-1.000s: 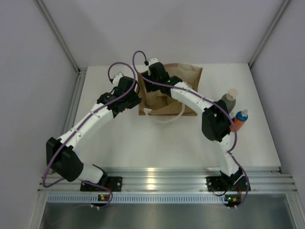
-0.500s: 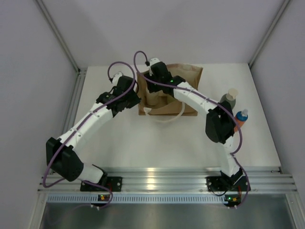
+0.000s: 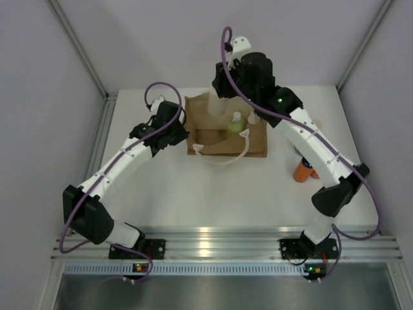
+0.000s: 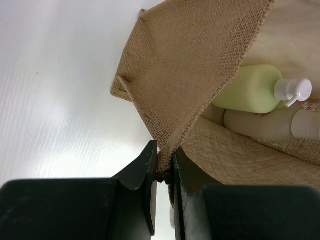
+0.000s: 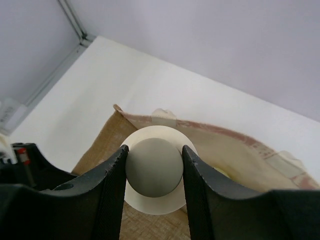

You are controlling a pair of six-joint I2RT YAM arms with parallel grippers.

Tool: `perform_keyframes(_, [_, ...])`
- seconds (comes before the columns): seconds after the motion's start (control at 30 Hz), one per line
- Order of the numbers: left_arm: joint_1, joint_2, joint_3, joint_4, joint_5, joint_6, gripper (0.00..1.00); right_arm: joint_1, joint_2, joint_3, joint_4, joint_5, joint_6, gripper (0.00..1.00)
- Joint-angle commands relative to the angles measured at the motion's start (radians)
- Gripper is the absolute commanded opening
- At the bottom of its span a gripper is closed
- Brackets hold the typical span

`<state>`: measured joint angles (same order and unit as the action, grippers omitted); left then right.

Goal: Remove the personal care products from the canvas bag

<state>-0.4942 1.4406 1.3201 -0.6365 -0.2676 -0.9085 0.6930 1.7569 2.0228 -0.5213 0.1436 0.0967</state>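
The canvas bag point(image 3: 255, 139) stands open at the back of the table. My left gripper point(image 4: 165, 160) is shut on its woven left rim point(image 4: 190, 60), with cloth pinched between the jaws. My right gripper point(image 5: 155, 150) is shut on the grey cap point(image 5: 154, 170) of a cream bottle point(image 5: 155, 205), held upright above the bag point(image 5: 240, 155). Inside the bag lie a yellow-green pump bottle point(image 4: 250, 90) and a cream one point(image 4: 260, 125); the pump bottle point(image 3: 233, 126) also shows from above. An orange bottle point(image 3: 301, 172) stands on the table to the right, partly behind my right arm.
The bag's white looped handle point(image 3: 222, 158) hangs over its near side onto the table. Grey walls close in the back and both sides. My right arm point(image 3: 303, 132) arches high over the bag's right half.
My right gripper closed on the cream bottle's cap inside the bag, and the arm has risen up and back with it. The left gripper still holds the rim.
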Motion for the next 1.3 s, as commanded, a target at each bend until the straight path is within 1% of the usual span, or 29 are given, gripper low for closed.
perform_keyframes(0.0, [0.016, 0.038, 0.005, -0.083, -0.007, 0.033, 0.0, -0.003, -0.163, 0.116, 0.021, 0.028, -0.025, 0.0])
perform_keyframes(0.13, [0.016, 0.047, 0.011, -0.083, -0.004, 0.042, 0.0, -0.015, -0.266, 0.14, -0.054, 0.079, -0.044, 0.0])
perform_keyframes(0.23, [0.017, 0.047, 0.014, -0.083, -0.005, 0.048, 0.0, -0.035, -0.353, 0.116, -0.12, 0.138, -0.055, 0.0])
perform_keyframes(0.33, [0.017, 0.043, 0.014, -0.083, -0.001, 0.057, 0.0, -0.056, -0.473, 0.001, -0.14, 0.203, -0.048, 0.0])
perform_keyframes(0.37, [0.016, 0.041, 0.014, -0.083, 0.002, 0.059, 0.0, -0.062, -0.535, -0.077, -0.138, 0.235, -0.035, 0.0])
perform_keyframes(0.43, [0.016, 0.037, 0.013, -0.084, 0.004, 0.068, 0.0, -0.072, -0.594, -0.159, -0.138, 0.267, -0.023, 0.0])
perform_keyframes(0.47, [0.017, 0.035, 0.013, -0.083, 0.008, 0.069, 0.0, -0.082, -0.643, -0.239, -0.138, 0.302, -0.017, 0.0])
perform_keyframes(0.5, [0.016, 0.034, 0.013, -0.084, 0.013, 0.074, 0.0, -0.09, -0.666, -0.278, -0.138, 0.319, -0.014, 0.0])
perform_keyframes(0.53, [0.017, 0.035, 0.013, -0.083, 0.016, 0.077, 0.0, -0.111, -0.687, -0.356, -0.137, 0.333, -0.002, 0.0])
perform_keyframes(0.6, [0.016, 0.037, 0.014, -0.083, 0.028, 0.083, 0.0, -0.147, -0.737, -0.427, -0.135, 0.324, 0.015, 0.0])
perform_keyframes(0.63, [0.017, 0.038, 0.016, -0.083, 0.034, 0.086, 0.0, -0.198, -0.747, -0.488, -0.135, 0.285, 0.037, 0.0])
perform_keyframes(0.7, [0.017, 0.04, 0.016, -0.081, 0.044, 0.091, 0.0, -0.249, -0.767, -0.548, -0.122, 0.24, 0.058, 0.0])
perform_keyframes(0.73, [0.017, 0.043, 0.016, -0.083, 0.045, 0.094, 0.0, -0.275, -0.778, -0.614, -0.108, 0.209, 0.073, 0.0])
perform_keyframes(0.9, [0.017, 0.047, 0.027, -0.083, 0.051, 0.108, 0.0, -0.309, -0.823, -0.765, -0.013, 0.174, 0.095, 0.0])
perform_keyframes(1.03, [0.016, 0.053, 0.028, -0.081, 0.067, 0.111, 0.0, -0.397, -0.814, -0.886, 0.073, 0.099, 0.101, 0.0])
perform_keyframes(1.17, [0.017, 0.057, 0.027, -0.083, 0.082, 0.111, 0.0, -0.438, -0.777, -0.989, 0.179, 0.079, 0.086, 0.0])
perform_keyframes(1.2, [0.017, 0.06, 0.027, -0.081, 0.084, 0.112, 0.0, -0.453, -0.768, -1.019, 0.219, 0.051, 0.084, 0.0])
perform_keyframes(1.27, [0.017, 0.06, 0.03, -0.083, 0.09, 0.112, 0.0, -0.464, -0.714, -1.039, 0.245, 0.024, 0.08, 0.0])
